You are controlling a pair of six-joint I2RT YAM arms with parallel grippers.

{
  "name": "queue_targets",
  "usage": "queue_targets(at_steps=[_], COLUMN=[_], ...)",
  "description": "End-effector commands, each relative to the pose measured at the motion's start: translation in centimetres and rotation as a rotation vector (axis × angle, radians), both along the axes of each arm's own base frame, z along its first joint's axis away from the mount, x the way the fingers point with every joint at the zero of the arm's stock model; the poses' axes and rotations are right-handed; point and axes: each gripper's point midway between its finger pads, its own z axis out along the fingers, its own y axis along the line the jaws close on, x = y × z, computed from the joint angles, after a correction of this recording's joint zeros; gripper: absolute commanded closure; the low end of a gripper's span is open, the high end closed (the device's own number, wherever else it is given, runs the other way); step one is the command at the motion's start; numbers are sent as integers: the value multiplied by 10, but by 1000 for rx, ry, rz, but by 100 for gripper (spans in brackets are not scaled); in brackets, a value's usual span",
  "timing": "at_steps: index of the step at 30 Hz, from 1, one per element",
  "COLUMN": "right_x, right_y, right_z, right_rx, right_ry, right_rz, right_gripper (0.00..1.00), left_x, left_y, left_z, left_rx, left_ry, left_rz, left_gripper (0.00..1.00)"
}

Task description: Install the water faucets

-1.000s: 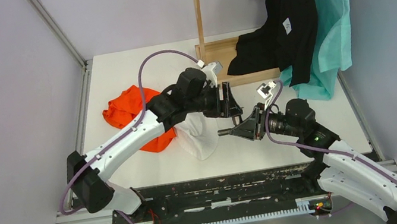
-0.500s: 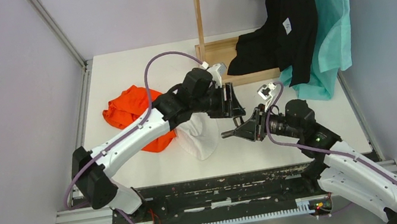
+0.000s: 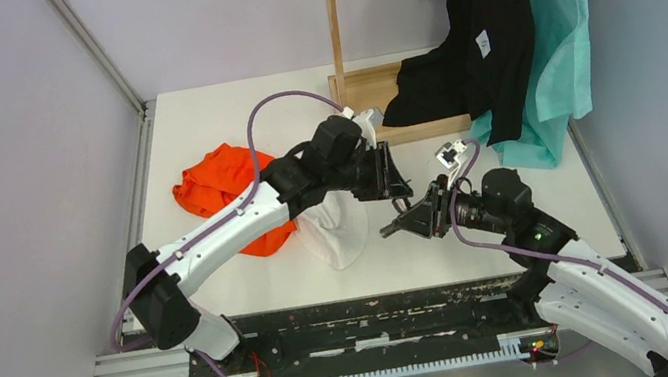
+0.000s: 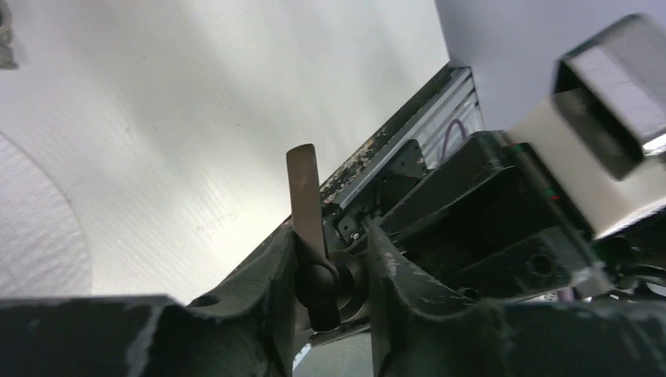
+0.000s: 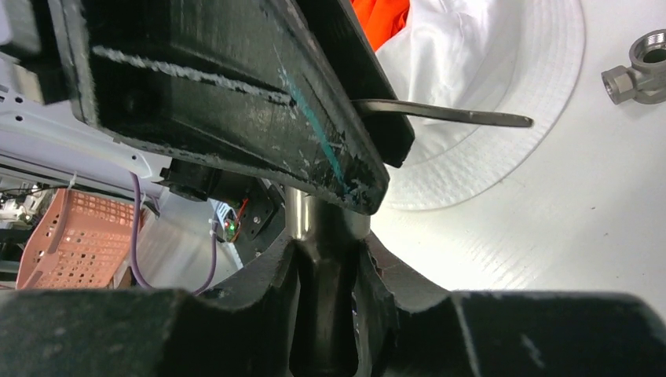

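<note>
My left gripper (image 4: 330, 251) is closing on a dark grey faucet valve body (image 4: 322, 284), whose flat lever handle (image 4: 305, 188) sticks up between the fingers. My right gripper (image 5: 330, 251) is shut on a shiny metal pipe (image 5: 314, 216) that runs up behind the left gripper's finger (image 5: 236, 94). The lever also shows in the right wrist view (image 5: 448, 116). In the top view the left gripper (image 3: 395, 189) and right gripper (image 3: 393, 229) meet tip to tip above the table's middle. Where the two parts meet is hidden. Another grey metal fitting (image 5: 640, 69) lies on the table.
A white hat (image 3: 332, 231) lies under the left arm, with an orange cloth (image 3: 221, 188) to its left. A wooden stand (image 3: 373, 91) is at the back. A black garment (image 3: 478, 34) and a teal garment (image 3: 553, 32) hang at the back right. A pink basket (image 5: 71, 236) sits off the table.
The left gripper has moved slightly right and nearer, and the right gripper has shifted a little right and down. The left is closing on its part and the right stays shut on its own, the two now closer together.
</note>
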Motion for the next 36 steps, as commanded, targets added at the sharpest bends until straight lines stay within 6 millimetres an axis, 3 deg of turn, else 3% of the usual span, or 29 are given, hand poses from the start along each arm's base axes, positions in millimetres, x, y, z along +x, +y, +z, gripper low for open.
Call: queue_targets(at_steps=[1, 5, 7, 9, 11, 12, 13, 15, 23, 31, 36], right_x=[7, 7, 5, 6, 6, 7, 8, 10, 20, 29, 32], right_y=[1, 1, 1, 0, -1, -1, -2, -3, -5, -6, -9], right_z=[45, 46, 46, 46, 47, 47, 47, 45, 42, 41, 38], right_rx=[71, 66, 59, 52, 52, 53, 53, 49, 74, 91, 87], right_ry=[-135, -142, -143, -149, -154, -155, -157, -154, -141, -138, -137], right_rz=[-15, -11, -3, -6, -13, -19, -25, -38, -102, -145, -169], right_gripper=[99, 99, 99, 99, 99, 99, 99, 99, 99, 99, 99], left_x=[2, 3, 4, 4, 5, 6, 7, 10, 22, 20, 26], left_y=[-2, -4, -5, -7, -7, -6, -5, -2, 11, -2, 0], left_z=[16, 18, 18, 20, 19, 18, 18, 19, 26, 25, 37], left_rx=[-34, -46, -51, -55, -46, -40, -33, -21, -29, -83, -109], left_ry=[-20, -22, -21, -23, -26, -29, -33, -44, -82, -65, -87], left_rz=[24, 26, 23, 16, 18, 22, 30, 46, 182, 233, 276], left_gripper=[77, 96, 96, 78, 46, 36, 28, 23, 25, 37, 32])
